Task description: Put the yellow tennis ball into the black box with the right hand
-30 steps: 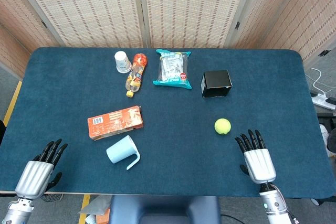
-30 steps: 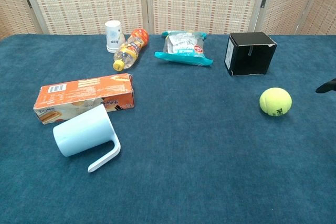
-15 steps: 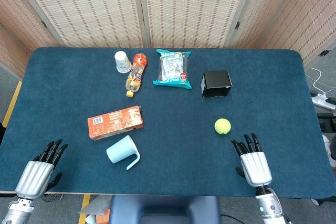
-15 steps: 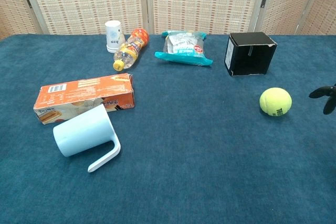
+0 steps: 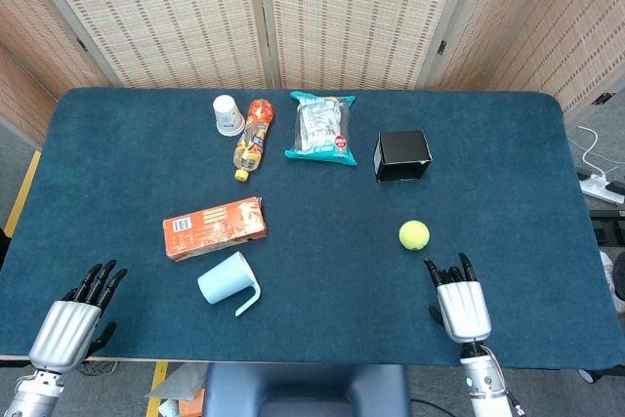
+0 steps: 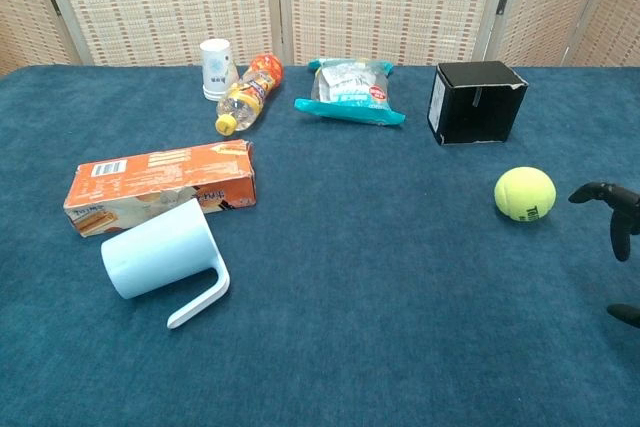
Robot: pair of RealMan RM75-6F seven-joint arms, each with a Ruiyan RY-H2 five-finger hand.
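The tennis ball (image 5: 414, 234) sits on the blue table (image 5: 508, 163), toward your right side, well in front of the black box (image 5: 402, 155), with bare cloth between them. Your right hand (image 5: 459, 302) lies just in front of the ball and slightly to its right, near it but not touching; its fingers (image 5: 446, 272) are spread and point toward the ball, holding nothing. In the chest view only its dark fingertips (image 6: 612, 205) show at the right edge, close beside the ball. Your left hand (image 5: 74, 319) rests at the near left corner of the table, fingers apart, holding nothing.

The box stands upright on the far right part of the table. To its left lies a teal snack bag (image 5: 321, 128), then a bottle (image 5: 252, 138) on its side and a small white cup (image 5: 228, 114). Nearer you on the left are an orange carton (image 5: 215, 229) lying flat and a pale blue mug (image 5: 229, 282) tipped on its side, just in front of the carton
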